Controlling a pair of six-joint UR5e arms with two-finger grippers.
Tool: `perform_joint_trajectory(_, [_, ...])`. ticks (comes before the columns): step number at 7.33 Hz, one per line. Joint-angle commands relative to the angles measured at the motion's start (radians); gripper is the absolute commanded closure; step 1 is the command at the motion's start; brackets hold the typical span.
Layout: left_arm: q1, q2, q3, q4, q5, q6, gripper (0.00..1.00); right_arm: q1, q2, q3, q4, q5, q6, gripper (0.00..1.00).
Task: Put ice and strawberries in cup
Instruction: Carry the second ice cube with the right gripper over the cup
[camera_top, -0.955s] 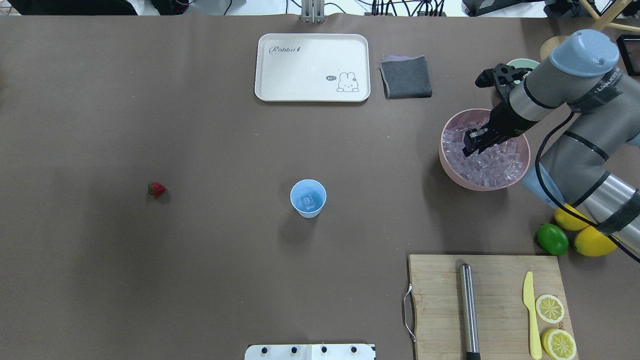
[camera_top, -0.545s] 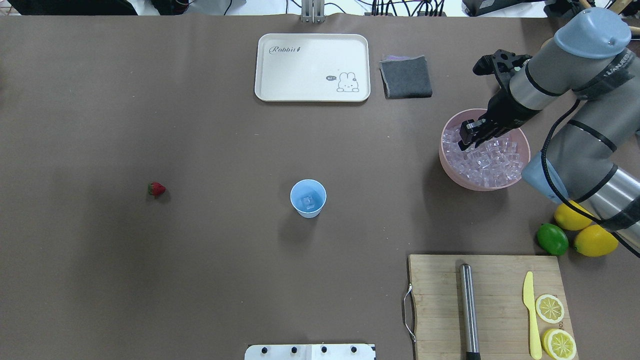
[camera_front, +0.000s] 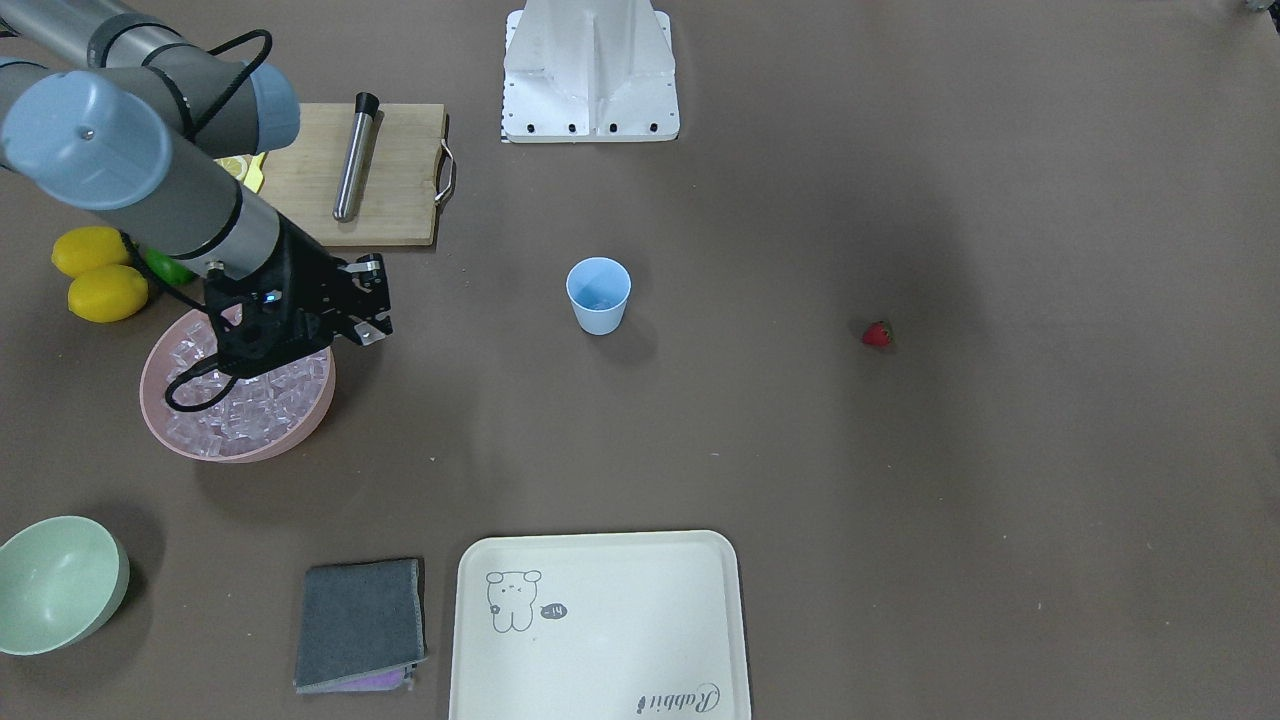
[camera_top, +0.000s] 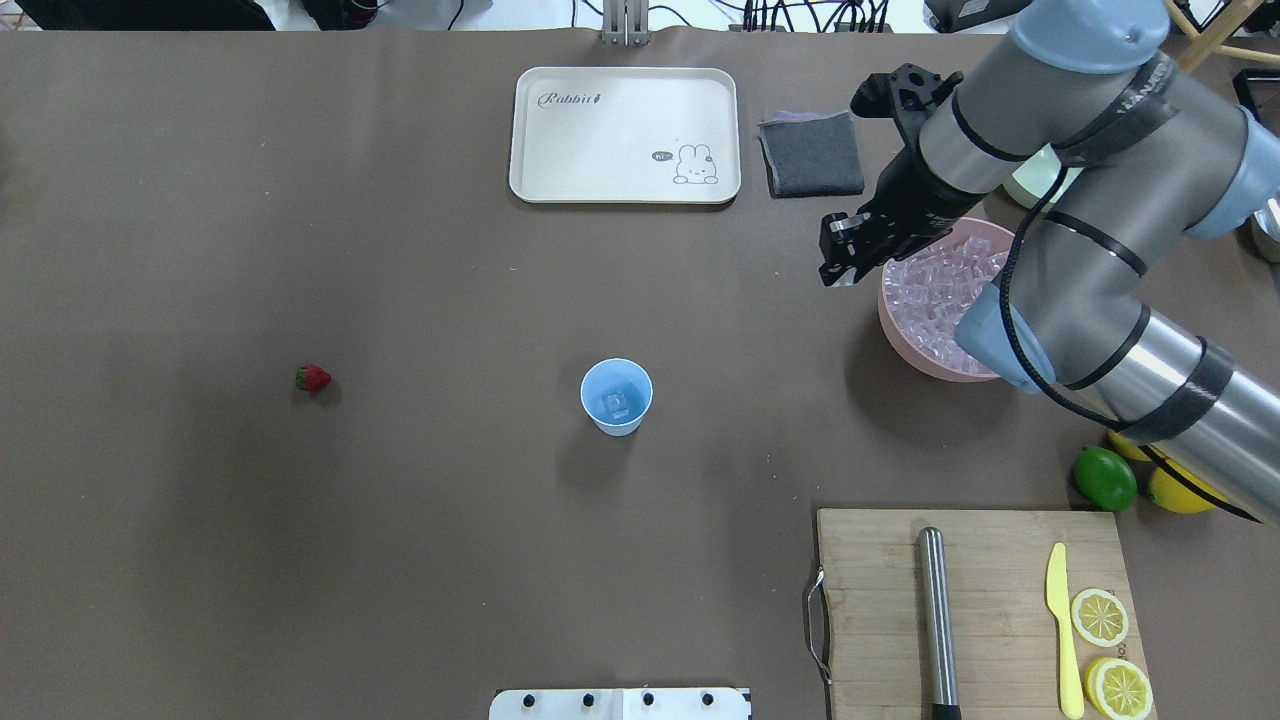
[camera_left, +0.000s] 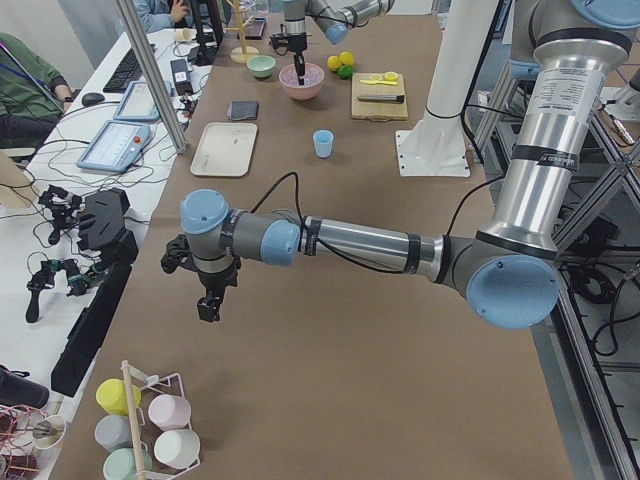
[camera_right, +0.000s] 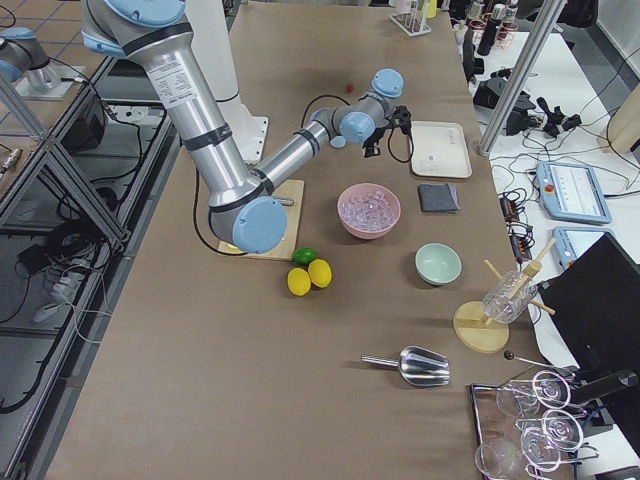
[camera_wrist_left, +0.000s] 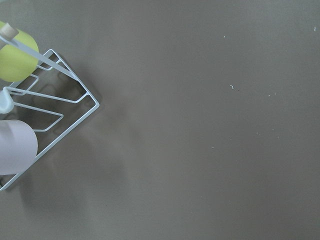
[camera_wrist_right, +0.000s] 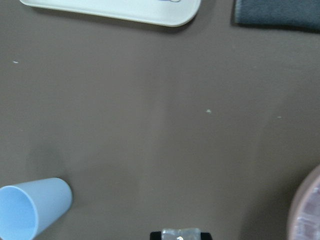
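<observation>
The right gripper hangs above bare table just beside the pink bowl, on the side facing the cup. Its wrist camera shows it clamped on one clear ice cube. The bowl is heaped with ice (glassy little cubes, many alike). The light-blue cup stands upright near the middle of the brown table, well apart from the gripper, with ice lying in its bottom. The small red strawberry lies alone on the table, well apart from the cup, over on the robot's left side. The left gripper hovers over bare table far toward the left end, near some pastel tumblers. It shows only in the side view, so I cannot tell whether its fingers are parted or closed.
</observation>
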Motion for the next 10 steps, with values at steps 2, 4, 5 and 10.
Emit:
perform_joint_trajectory(2, [0.0, -0.001, 0.001, 0.001, -0.002, -0.002, 0.02, -0.153, 0.094, 0.016, 0.004, -0.151, 0.246, 1.0])
perform_joint_trajectory(4, [0.002, -0.002, 0.003, 0.004, -0.002, -0.002, 0.02, -0.26, 0.117, 0.015, 0.004, -0.283, 0.339, 1.0])
perform_joint_trajectory(5, [0.0, -0.001, 0.001, 0.002, -0.002, -0.002, 0.02, -0.297, 0.126, 0.015, 0.004, -0.322, 0.349, 1.0])
perform_joint_trajectory(10, [0.0, -0.001, 0.012, -0.001, -0.002, 0.001, 0.02, -0.371, 0.177, -0.02, 0.002, -0.412, 0.378, 1.0])
